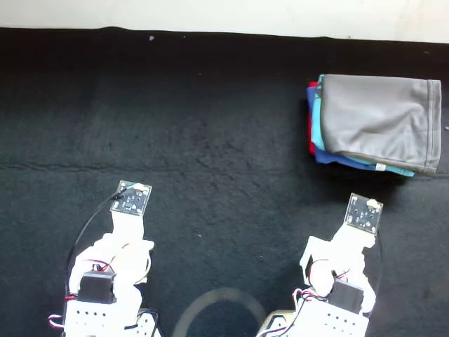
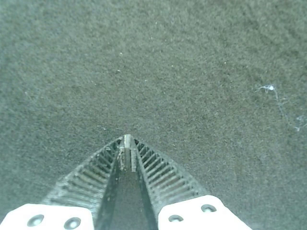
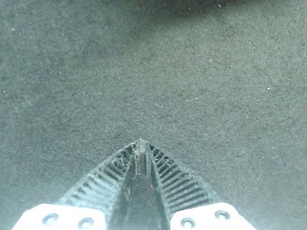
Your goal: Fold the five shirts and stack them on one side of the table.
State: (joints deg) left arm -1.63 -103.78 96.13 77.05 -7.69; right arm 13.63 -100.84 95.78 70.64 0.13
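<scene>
At the near left of the black counter (image 1: 210, 126), in the high view, the left arm (image 1: 116, 260) sits folded back, well apart from the shirts. The left claw (image 2: 127, 143), seen in its own wrist view, is pinched tight on nothing. Its ribbed fingers (image 2: 91, 179) meet at the tip above bare counter, with a wisp of white lint (image 2: 271, 88) a little way off.

The other arm (image 1: 344, 263) sits at the near right in the high view, its tip near the front edge of the stack (image 1: 375, 126) but not touching it. The right claw (image 3: 142, 146) is likewise closed tight and empty over the counter.

The stack of folded shirts lies at the far right of the counter. A grey shirt (image 1: 382, 116) is on top. A teal shirt (image 1: 318, 123), a blue shirt (image 1: 330, 158) and a red shirt (image 1: 311, 133) show at their edges beneath it, along its left and front sides.
</scene>
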